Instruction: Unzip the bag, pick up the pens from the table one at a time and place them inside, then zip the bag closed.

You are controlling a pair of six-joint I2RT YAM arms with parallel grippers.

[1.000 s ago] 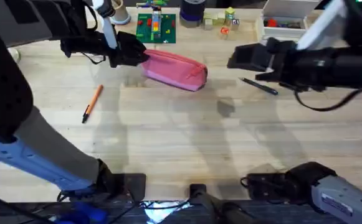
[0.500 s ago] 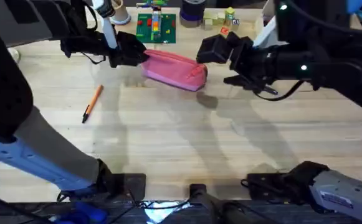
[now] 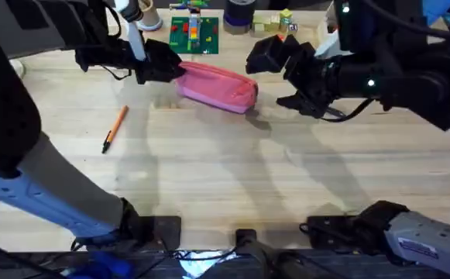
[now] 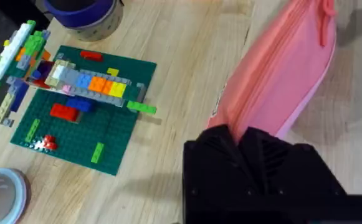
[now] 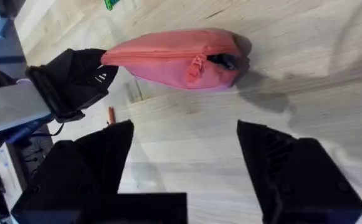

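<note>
Two grippers flanking bag, left clamped, right spread

The left end of the bag is covered by the left gripper in the overhead view, and in the left wrist view the black fingers hide that same end, so the grip itself cannot be made out. The bag's far end runs off the upper right edge of the left wrist frame. At centre right of the overhead view, the right gripper and its arm cover the table beneath them. In the right wrist view only a short orange tip of a pen pokes out above the dark finger.
</note>
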